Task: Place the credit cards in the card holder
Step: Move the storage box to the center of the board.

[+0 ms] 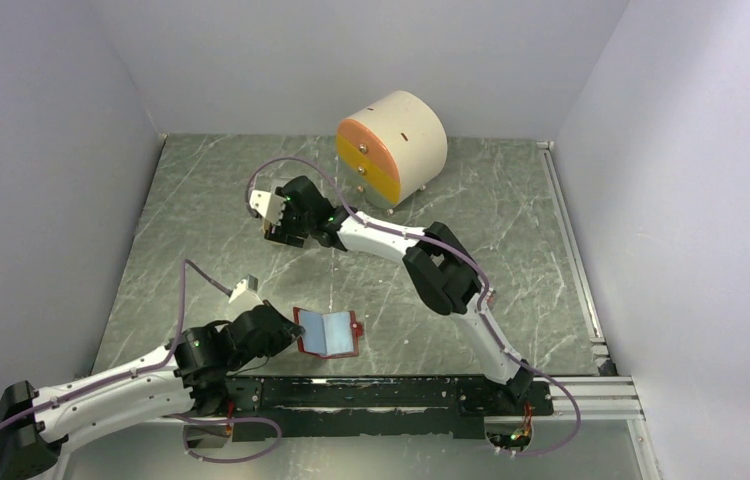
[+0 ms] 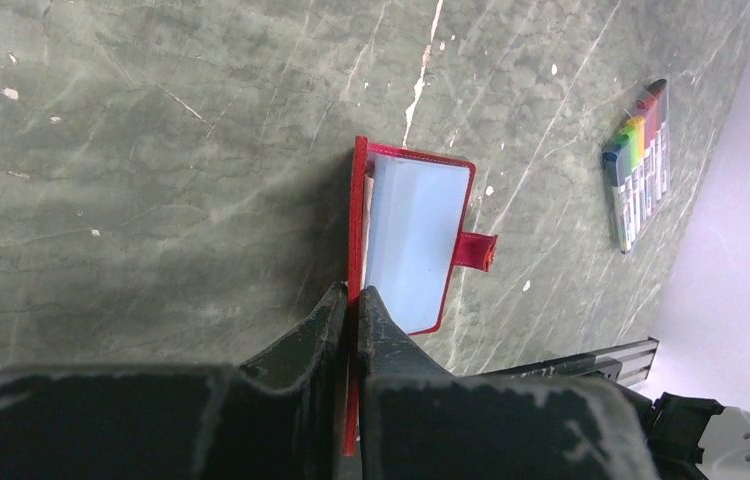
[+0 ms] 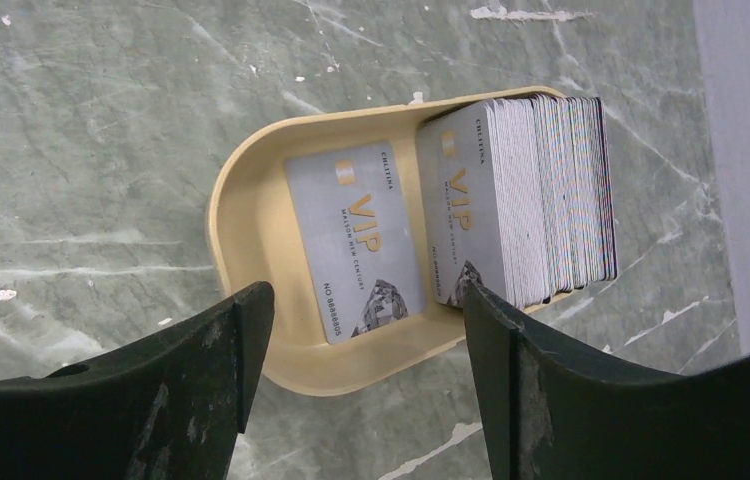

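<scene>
Pinching one red edge of the small red leather-like folding card holder (image 2: 416, 240), the left gripper (image 2: 351, 298) had its fingers pressed together on that flap. The holder lay open on the grey-green marbled table (image 2: 151, 150), its pale blue shiny pockets facing up and its snap tab (image 2: 477, 250) sticking out on the side away from the grip. No card could be made out in those pockets.

Well beyond the card holder, on its far side from the arm bases, sat a tan oval plastic tray (image 3: 241, 230). In it one silver-grey credit card (image 3: 356, 240) lay flat, and a thick stack of cards (image 3: 541, 190) stood on edge beside it. The right gripper (image 3: 363, 290) hovered over that tray with its fingers spread wide, holding nothing, the flat card showing between them. A bundle of rainbow-coloured markers (image 2: 639, 165) lay well off the holder's tab side.

Judged from this, the task had barely begun. The holder was opened and steadied, but no card was lifted, so picking, carrying and slipping each card into a pocket all remained.
</scene>
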{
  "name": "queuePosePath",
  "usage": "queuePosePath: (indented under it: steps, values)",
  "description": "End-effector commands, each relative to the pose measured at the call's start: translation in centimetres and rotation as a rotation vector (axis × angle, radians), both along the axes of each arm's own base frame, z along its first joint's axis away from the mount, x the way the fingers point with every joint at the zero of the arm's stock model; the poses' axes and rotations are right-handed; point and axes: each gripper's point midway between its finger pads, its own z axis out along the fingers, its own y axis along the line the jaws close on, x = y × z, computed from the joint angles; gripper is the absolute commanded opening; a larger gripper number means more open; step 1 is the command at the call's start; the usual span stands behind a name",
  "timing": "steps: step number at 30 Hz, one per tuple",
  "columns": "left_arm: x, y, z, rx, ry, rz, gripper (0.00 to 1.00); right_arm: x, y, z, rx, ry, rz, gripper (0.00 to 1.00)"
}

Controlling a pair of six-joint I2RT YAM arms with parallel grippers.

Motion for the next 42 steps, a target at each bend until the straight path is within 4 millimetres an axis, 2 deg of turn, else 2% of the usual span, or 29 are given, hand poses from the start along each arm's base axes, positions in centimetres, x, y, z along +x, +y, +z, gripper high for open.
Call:
queuePosePath:
  steps: [1, 16, 20, 24, 27, 32, 42]
  values:
    - [0.4, -0.2, 1.3, -0.020, -0.032, 0.006, 0.09, -2.6, 0.4, -0.8, -0.044, 0.051, 0.070, 0.74]
    - [0.4, -0.2, 1.1, -0.012, -0.025, 0.004, 0.09, -4.3, 0.4, -1.6, -0.070, 0.099, 0.109, 0.74]
    - [0.4, -0.2, 1.2, -0.014, -0.025, 0.004, 0.09, -3.6, 0.6, 0.3, 0.009, 0.145, 0.050, 0.73]
    - [0.3, -0.2, 1.3, -0.015, -0.024, 0.002, 0.09, -4.5, 0.7, 3.0, 0.086, 0.237, 0.106, 0.64]
    - [0.1, -0.1, 1.2, -0.019, -0.016, 0.003, 0.09, -5.2, 0.6, 3.2, 0.087, 0.256, 0.131, 0.63]
    - [0.2, -0.3, 1.2, -0.023, -0.017, 0.000, 0.09, -5.3, 0.3, 2.1, 0.076, 0.262, 0.127, 0.63]
    - [0.2, -0.3, 1.5, -0.022, -0.019, 0.001, 0.09, -3.5, 1.5, -0.1, 0.059, 0.239, 0.100, 0.64]
